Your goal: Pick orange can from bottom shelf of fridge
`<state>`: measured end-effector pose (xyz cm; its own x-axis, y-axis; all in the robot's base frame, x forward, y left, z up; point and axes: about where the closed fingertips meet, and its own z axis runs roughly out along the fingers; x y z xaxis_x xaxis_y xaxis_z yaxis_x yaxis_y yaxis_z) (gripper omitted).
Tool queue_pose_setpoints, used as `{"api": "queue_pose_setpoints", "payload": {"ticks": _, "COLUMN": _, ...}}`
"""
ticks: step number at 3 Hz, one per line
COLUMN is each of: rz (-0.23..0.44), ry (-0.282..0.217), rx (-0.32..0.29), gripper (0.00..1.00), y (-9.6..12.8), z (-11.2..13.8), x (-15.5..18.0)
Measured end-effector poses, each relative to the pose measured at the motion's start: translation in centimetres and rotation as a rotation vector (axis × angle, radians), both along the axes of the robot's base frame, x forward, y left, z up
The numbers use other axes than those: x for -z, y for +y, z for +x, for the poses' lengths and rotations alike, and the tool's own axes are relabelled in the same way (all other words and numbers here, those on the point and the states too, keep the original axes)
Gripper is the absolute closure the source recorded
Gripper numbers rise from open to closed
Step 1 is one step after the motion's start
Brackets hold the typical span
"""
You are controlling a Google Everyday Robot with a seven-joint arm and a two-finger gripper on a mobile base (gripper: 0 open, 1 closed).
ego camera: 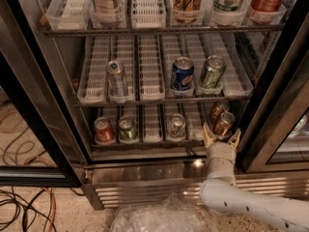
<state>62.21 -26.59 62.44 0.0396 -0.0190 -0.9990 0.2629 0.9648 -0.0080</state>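
The orange can (224, 123) stands at the right end of the bottom shelf (152, 125) of the fridge (145, 178), with a second copper-coloured can (217, 109) right behind it. My gripper (221, 137) is at the shelf's front edge directly below the orange can. It is open, with one cream fingertip on each side of the can's base. The white arm (251, 204) reaches in from the lower right.
A red can (103, 129), a green can (127, 128) and a silver can (176, 125) stand on the same shelf. A blue Pepsi can (182, 74) is on the rack above. The black door frame (275, 95) is close on the right. A plastic bag (159, 219) and cables (24, 207) lie on the floor.
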Motion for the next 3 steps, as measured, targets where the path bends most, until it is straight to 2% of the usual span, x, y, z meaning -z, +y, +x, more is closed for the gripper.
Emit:
{"api": "queue_pose_setpoints", "payload": {"ticks": 1, "rz": 0.008, "ry": 0.01, "rx": -0.02, "gripper": 0.25, "y": 0.0, "z": 0.5, "x": 0.4}}
{"api": "queue_pose_setpoints", "payload": {"ticks": 2, "rz": 0.02, "ry": 0.002, "rx": -0.053, "gripper": 0.25, "y": -0.3, "z": 3.1, "x": 0.5}}
{"api": "queue_pose_setpoints", "payload": {"ticks": 3, "rz": 0.017, "ry": -0.002, "rx": -0.048, "gripper": 0.25, "y": -0.7, "z": 3.9, "x": 0.2}}
